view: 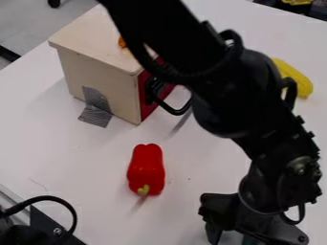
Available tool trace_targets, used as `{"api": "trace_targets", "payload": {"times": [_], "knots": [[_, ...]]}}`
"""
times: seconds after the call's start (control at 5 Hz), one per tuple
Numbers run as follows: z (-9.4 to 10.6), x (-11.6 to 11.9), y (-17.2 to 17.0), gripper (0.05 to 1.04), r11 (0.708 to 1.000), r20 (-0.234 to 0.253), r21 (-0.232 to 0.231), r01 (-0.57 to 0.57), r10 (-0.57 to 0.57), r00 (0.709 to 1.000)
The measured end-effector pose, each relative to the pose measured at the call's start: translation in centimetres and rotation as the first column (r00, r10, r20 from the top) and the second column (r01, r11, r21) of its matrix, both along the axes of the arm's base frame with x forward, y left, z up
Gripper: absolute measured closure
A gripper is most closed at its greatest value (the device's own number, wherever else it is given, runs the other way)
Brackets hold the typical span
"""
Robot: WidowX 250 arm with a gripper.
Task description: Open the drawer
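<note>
Counter: white [185, 215], smooth and matte, with a tiny dark speck near its middle.
Floor: pale grey [32, 24], beyond the counter's upper-left edge.
On the floor: a small dark rounded object [54, 3] and, farther left, a black bar-like piece [8, 53], both cut off by the view.
Past the upper-right edge: dark items [316, 10] beside something yellow [297, 2], too little seen to identify.
Light: diffuse, leaving soft grey shadows on the counter.

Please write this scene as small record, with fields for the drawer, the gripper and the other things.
drawer: red front, looks closed
handle: black, on the drawer's front
gripper: bottom right, away from handle
box: wooden, grey tape at its base
pepper: red, lying on table
yellow object: beside the arm, upper right
</note>
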State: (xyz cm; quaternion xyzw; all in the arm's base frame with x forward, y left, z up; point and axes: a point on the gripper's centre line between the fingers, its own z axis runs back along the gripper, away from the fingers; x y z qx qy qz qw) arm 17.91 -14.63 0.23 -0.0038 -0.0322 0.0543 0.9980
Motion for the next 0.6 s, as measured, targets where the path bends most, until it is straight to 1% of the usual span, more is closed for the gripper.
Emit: {"api": "trace_targets", "payload": {"times": [0.2, 0.4, 0.6], "knots": [[-0.4, -0.3, 0.2, 0.084, 1.0, -0.015, 0.011, -0.002, 0.002, 1.0], [0.3, -0.8, 0.7, 0.084, 1.0, -0.005, -0.004, -0.012, 0.012, 1.0], [2.3, -0.8, 0.7, 0.084, 1.0, 0.028, -0.026, -0.008, 0.009, 1.0]]}}
